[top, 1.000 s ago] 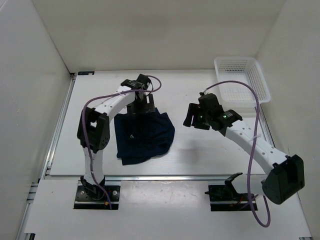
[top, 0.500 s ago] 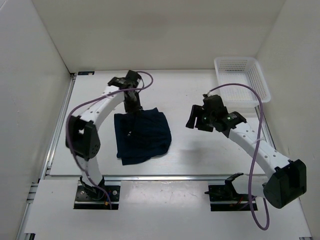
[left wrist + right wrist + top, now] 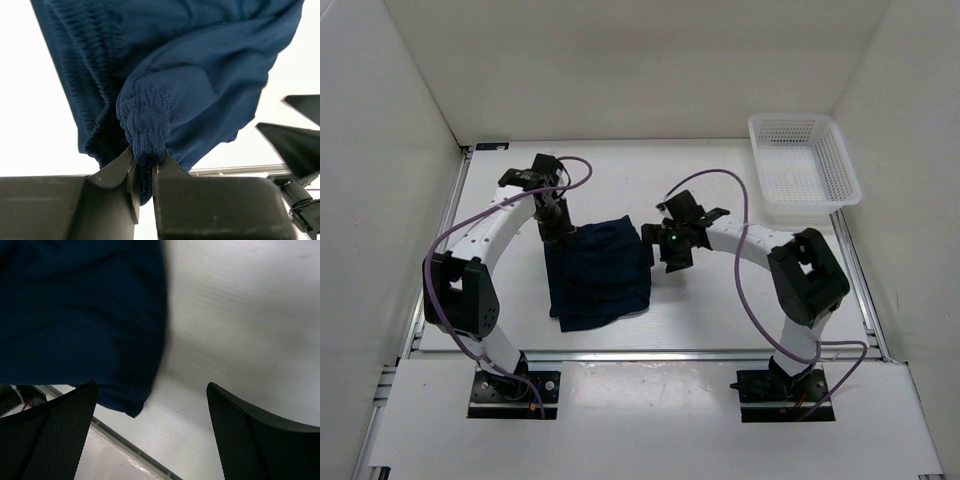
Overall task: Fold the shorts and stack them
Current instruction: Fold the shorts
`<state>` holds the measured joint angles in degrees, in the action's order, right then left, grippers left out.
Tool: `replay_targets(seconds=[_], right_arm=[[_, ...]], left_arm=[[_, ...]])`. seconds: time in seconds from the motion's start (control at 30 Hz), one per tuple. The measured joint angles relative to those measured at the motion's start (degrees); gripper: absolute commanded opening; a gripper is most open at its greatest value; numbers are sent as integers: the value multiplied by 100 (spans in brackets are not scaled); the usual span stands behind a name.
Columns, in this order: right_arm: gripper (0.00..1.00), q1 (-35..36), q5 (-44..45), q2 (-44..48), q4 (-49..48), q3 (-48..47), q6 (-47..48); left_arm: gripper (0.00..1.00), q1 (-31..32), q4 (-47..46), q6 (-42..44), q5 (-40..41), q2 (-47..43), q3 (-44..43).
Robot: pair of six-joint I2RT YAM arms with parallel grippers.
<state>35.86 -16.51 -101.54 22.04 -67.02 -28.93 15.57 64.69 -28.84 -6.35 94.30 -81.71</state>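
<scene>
Shorts [image 3: 602,275] mid-fold on the table [image 3: 740,300]
My left gripper [image 3: 562,236] is clenched on the bunched waistband [image 3: 145,120], I judge to carry that edge over; my right gripper [image 3: 658,250], spread wide and empty, hangs just beside the shorts' right edge, placed to take it.

- A pair of dark navy-blue soft fabric shorts [image 3: 600,275] lies folded in a rough rectangle on the white worktop [image 3: 720,300].
- Its ribbed waistband [image 3: 145,117] is bunched and pinched in the left claw [image 3: 144,162].
</scene>
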Motion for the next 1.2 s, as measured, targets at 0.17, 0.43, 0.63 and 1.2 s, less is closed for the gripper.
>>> replay_targets(seconds=[0.17, 0.43, 0.63, 1.2], right_arm=[[83, 516, -214, -474, -310, -168, -24], [21, 763, -293, -772, -732, -181, -184], [45, 765, -203, -796, -863, -179, -317], [0, 844, -175, -1078, -1108, -188, -411]], left_arm=[[10, -396, -59, 142, -57, -66, 205], [65, -1071, -326, 382, -216, -341, 1209], [67, -1416, -667, 417, -372, -11, 1685], [65, -1803, -1108, 354, -354, 372, 1827]])
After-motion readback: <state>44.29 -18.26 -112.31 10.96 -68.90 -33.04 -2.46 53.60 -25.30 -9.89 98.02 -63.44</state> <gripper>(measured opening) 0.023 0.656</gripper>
